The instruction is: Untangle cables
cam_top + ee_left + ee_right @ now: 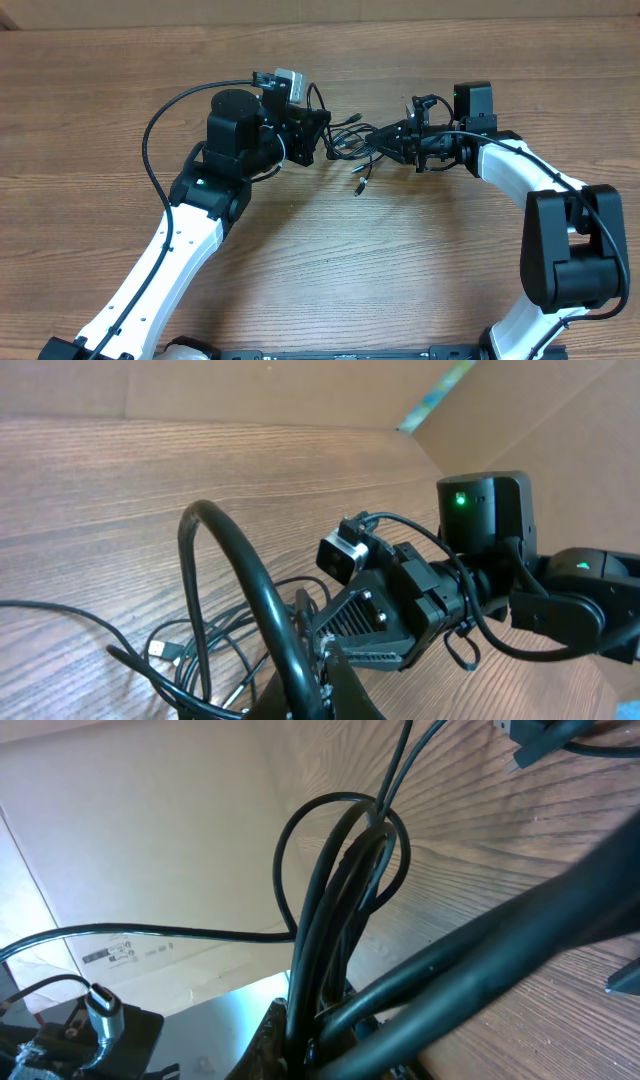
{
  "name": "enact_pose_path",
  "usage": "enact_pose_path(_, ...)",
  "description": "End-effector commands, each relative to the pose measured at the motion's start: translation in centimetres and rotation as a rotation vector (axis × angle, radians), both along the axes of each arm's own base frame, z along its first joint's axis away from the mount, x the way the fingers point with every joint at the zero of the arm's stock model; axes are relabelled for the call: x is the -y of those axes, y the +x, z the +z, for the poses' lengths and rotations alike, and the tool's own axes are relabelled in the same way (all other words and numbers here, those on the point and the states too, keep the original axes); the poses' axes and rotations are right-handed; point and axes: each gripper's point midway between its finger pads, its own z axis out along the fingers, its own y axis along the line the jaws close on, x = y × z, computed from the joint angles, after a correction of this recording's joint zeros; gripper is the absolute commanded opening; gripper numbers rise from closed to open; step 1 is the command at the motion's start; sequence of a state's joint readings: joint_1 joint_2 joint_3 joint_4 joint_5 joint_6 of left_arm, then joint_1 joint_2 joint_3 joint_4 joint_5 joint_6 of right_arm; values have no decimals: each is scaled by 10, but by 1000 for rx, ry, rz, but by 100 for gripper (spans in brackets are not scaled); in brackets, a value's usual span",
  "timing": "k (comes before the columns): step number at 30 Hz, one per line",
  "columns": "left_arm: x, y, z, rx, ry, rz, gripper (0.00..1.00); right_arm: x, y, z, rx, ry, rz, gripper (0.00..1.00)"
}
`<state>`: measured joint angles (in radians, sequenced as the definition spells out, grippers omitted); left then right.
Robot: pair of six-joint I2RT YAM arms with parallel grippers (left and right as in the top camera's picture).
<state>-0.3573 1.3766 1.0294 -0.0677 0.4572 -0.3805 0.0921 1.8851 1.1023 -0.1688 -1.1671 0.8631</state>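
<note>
Black cables point(352, 148) in a two-sided grip

Nearest above the wooden desk point(330, 270) hangs one loose plug point(358, 187). Just beyond it, the left fingers point(325, 135) and right fingers point(388, 140) face each other, each pair clamped together on the cables (a tangled bunch of thin loops between them). Farthest back stands a cardboard wall point(560, 420).
</note>
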Motion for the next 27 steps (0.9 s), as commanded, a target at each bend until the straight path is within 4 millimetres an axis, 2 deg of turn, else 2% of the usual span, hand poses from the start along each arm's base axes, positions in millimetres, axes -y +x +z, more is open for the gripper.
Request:
enact_pose_path(1, -8, 11, 8, -7, -6, 68, 4, 1, 0, 1, 11, -1, 0, 4)
enact_pose_path(6, -5, 16, -29, -106, 30, 67, 4, 1, 0, 1, 11, -1, 0, 4)
enact_pose_path(11, 11, 11, -65, -230, 6, -21, 4, 1, 0, 1, 10, 0, 0, 4)
enact_pose_path(14, 14, 11, -82, -282, 1, -43, 4, 1, 0, 1, -1, 2, -3, 4)
enact_pose_path(17, 15, 9, -92, -338, -33, -78, 4, -1, 0, 7, -25, 32, 0, 4)
enact_pose_path(23, 16, 4, -109, -468, -152, -181, 4, -6, 6, 34, 58, 123, 45, 4)
enact_pose_path(27, 20, -4, -121, -538, -199, -252, 5, -7, 10, 40, 84, 133, 40, 4)
